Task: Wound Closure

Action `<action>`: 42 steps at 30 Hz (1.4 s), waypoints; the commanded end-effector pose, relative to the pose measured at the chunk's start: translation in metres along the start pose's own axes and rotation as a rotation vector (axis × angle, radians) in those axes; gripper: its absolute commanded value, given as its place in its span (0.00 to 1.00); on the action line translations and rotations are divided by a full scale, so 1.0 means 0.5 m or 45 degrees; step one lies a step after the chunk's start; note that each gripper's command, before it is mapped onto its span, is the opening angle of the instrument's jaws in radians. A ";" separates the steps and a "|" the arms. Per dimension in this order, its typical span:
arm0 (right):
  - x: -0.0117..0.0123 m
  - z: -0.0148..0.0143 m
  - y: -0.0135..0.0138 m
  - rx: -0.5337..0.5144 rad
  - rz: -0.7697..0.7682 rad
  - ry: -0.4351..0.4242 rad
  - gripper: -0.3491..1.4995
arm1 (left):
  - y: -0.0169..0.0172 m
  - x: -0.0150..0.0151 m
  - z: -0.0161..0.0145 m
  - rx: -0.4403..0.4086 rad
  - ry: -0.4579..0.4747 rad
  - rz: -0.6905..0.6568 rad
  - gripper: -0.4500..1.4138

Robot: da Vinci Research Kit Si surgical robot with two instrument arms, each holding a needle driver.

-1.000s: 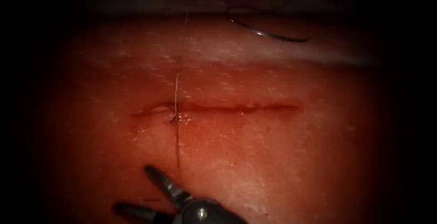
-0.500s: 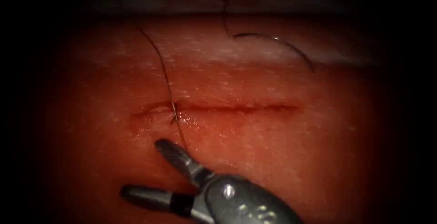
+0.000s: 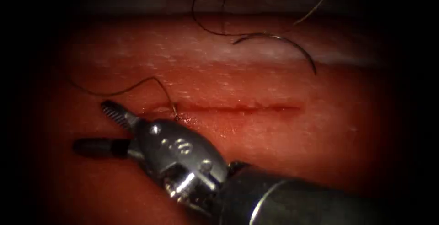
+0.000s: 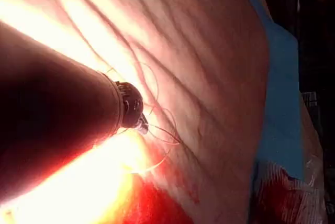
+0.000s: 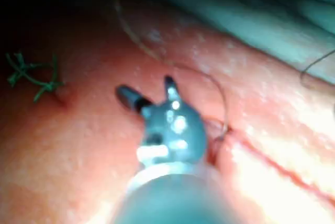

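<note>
The right tool reaches in from the lower right, its jaws open and holding nothing, just below and left of the cut's left end. Thread leaves the tissue at that end and arcs slackly to the left, over the upper jaw. The curved needle lies free on the far tissue above the cut, not in the tissue, with thread trailing off its left end. In the right wrist view the open jaws sit beside the cut and the thread. The left tool hovers by thread loops.
A green knotted thread piece lies on the tissue beyond the right tool. Red fluid wets the tissue near the left tool. A blue drape borders the tissue's edge.
The right tool has moved up and left to the cut's left end. The thread, straight across the cut before, now lies slack and arcs left. The needle has turned over at the far edge.
</note>
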 end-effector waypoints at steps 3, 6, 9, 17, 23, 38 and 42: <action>0.0011 0.0031 0.0019 -0.019 0.001 0.147 0.54 | 0.0016 -0.0018 0.0001 0.013 0.004 -0.045 0.05; 0.0033 0.0014 0.0036 0.016 0.008 0.256 0.53 | 0.0033 -0.0050 -0.0007 0.022 0.003 -0.058 0.05; 0.0054 -0.0020 0.0063 0.051 0.037 0.327 0.52 | 0.0029 -0.0081 -0.0002 0.037 0.004 -0.044 0.05; 0.0046 -0.0052 0.0104 0.324 0.213 0.408 0.48 | 0.0010 -0.0177 0.0067 0.038 0.015 -0.040 0.05; 0.0050 -0.0084 0.0134 0.352 0.218 0.420 0.43 | -0.0026 -0.0228 0.0083 0.041 0.016 -0.039 0.05; 0.0059 -0.0125 0.0177 0.410 0.287 0.484 0.39 | -0.0081 -0.0334 0.0037 0.075 0.007 0.029 0.05; 0.0062 -0.0130 0.0186 0.513 0.346 0.502 0.39 | -0.0101 -0.0372 0.0054 0.096 0.005 0.037 0.05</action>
